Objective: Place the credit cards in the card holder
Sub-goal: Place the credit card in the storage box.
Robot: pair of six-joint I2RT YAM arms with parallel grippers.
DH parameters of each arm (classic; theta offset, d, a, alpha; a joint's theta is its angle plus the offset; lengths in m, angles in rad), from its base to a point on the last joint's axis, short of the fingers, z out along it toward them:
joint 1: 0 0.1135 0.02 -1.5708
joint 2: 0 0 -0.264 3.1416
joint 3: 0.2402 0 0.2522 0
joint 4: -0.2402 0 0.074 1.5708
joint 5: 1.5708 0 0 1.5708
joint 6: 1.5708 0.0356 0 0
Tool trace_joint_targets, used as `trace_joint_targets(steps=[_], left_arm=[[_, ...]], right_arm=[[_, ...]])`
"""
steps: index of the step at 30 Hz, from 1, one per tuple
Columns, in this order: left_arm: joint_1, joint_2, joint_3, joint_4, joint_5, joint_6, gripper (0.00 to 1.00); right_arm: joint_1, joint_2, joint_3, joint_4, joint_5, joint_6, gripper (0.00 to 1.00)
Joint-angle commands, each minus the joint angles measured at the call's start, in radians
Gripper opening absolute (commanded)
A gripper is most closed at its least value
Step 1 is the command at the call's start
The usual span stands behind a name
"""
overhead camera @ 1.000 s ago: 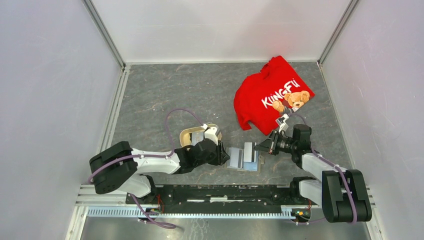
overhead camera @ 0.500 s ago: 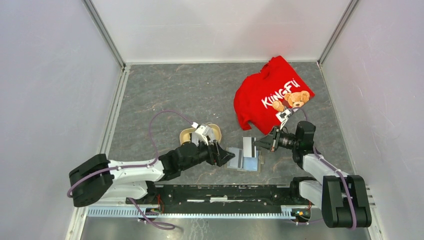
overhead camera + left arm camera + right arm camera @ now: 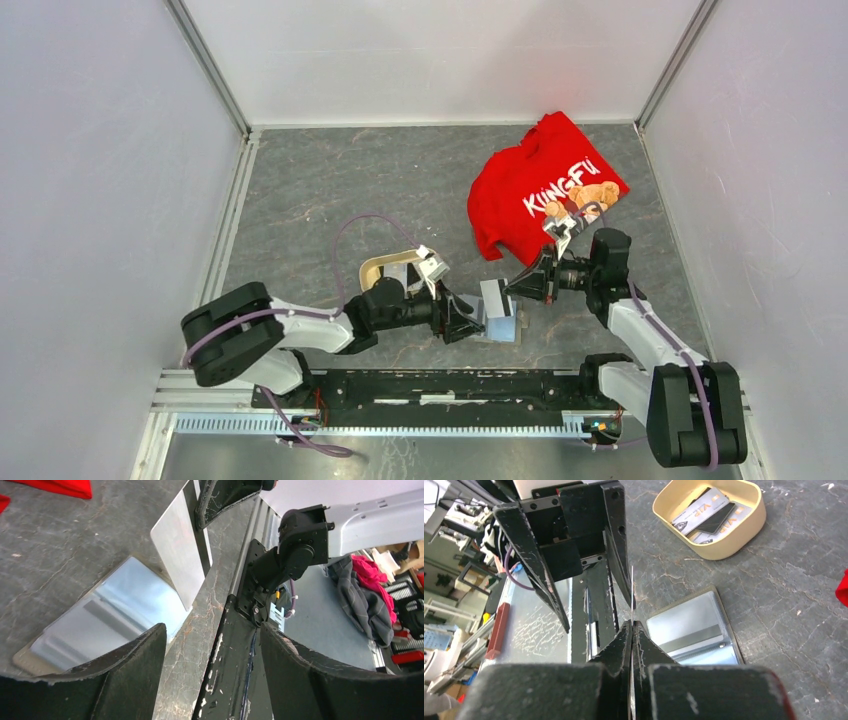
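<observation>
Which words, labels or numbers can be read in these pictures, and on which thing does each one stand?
"KUNGFU": white letters on the red shirt, beside a bear print.
"VIP": on the pale card in the beige tray.
Unreadable, too small: the mark on the dark card in that tray, and the white tag on the arm base in the left wrist view.

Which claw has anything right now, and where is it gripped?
The right claw pinches a pale credit card by its right edge; the left claw is open, holding nothing.
</observation>
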Motion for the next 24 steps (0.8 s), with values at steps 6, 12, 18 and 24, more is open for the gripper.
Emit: trace_joint_targets(steps=[6, 12, 18, 24], left_arm=[[0.003, 0.202, 0.130, 0.222, 0.160, 0.030, 0.66], [0.004, 0.245, 0.118, 0.309, 0.116, 0.014, 0.60], [0.003, 0.316, 0.117, 0.466, 0.101, -0.035, 0.52], [0.010, 0.398, 0.154, 0.519, 0.164, -0.086, 0.05]], right_arm=[[0.004, 0.145, 0.254, -0.743, -0.197, -0.724, 0.00], [0.003, 0.203, 0.311, -0.900, -0.189, -0.876, 0.00], [0.003, 0.204, 0.305, -0.891, -0.199, -0.866, 0.00], [0.004, 0.179, 0.307, -0.876, -0.169, -0.871, 0.03]])
